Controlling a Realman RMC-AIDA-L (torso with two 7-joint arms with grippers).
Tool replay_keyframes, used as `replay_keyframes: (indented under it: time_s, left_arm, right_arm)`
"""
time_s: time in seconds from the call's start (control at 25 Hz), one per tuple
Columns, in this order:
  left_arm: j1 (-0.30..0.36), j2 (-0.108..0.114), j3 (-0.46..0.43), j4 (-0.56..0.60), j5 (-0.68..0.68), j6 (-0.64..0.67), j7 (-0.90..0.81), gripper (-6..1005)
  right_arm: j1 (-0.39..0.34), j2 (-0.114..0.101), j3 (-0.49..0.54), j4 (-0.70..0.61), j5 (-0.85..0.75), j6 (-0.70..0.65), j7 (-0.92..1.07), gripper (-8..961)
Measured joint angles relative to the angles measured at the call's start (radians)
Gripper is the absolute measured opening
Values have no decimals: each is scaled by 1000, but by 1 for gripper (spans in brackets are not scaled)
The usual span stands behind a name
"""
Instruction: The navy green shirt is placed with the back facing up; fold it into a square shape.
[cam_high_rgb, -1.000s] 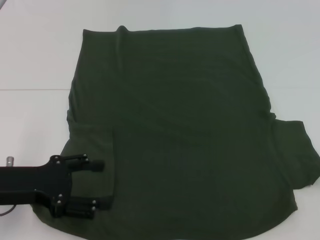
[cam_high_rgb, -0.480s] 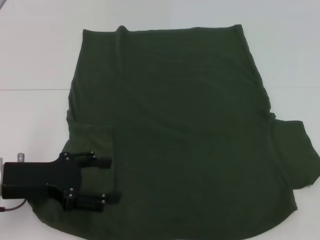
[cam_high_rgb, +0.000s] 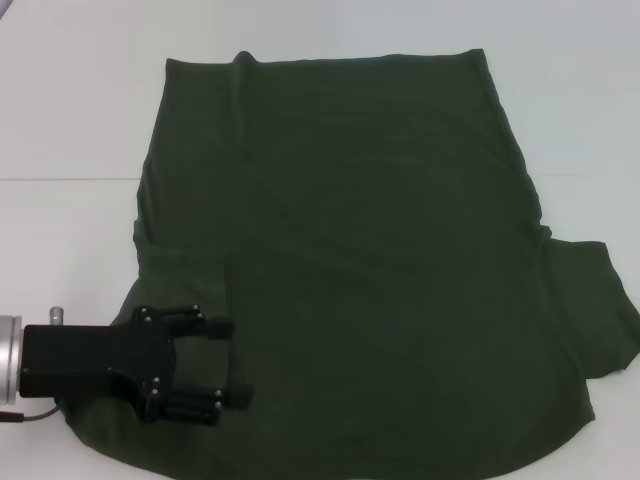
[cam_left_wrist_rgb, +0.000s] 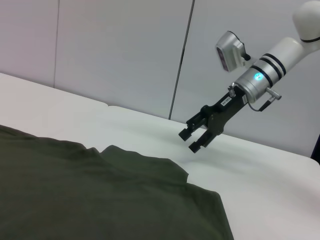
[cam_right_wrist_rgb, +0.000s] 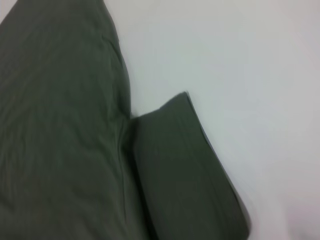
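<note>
Navy green shirt spread flat, plain side up, across white counter, one sleeve folded in at near left. Left gripper low over that sleeve, fingers apart. Right gripper lifted above bare counter beyond other sleeve, fingers apart. Pale panelled wall behind counter.

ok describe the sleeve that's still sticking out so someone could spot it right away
A dark olive-green T-shirt covers most of the white table. At its edge on the robot's right, one short sleeve juts onto bare table; the opposite sleeve is folded in, under the left end effector.
</note>
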Motion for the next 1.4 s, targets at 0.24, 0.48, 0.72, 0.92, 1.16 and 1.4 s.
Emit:
replay_keyframes:
  time_s: [0.24,0.48,0.72,0.92,1.16,1.4]
  left_arm:
    - [-5,-1,0,-21,-3,-2,1,902]
    - [-8,-2,0,-23,0,-3,1,902]
    - [-8,-4,0,-23,-4,-6,1,902]
    - [-8,-7,0,-24,-2,-7,1,902]
    - [-6,-6,0,-24,-3,-7,1,902]
    - [-8,-6,0,-24,-4,-9,5,902]
  right_arm:
    - [11,0,-1,14,0,26,-22,845]
    - [20,-2,-1,65,0,65,-47,841]
    - [41,7,-1,81,0,102,-70,837]
    - [67,4,-10,143,-4,133,-87,833]
    - [70,-3,-28,171,-6,153,-88,829]
    - [65,-11,-30,166,-6,138,-81,826]
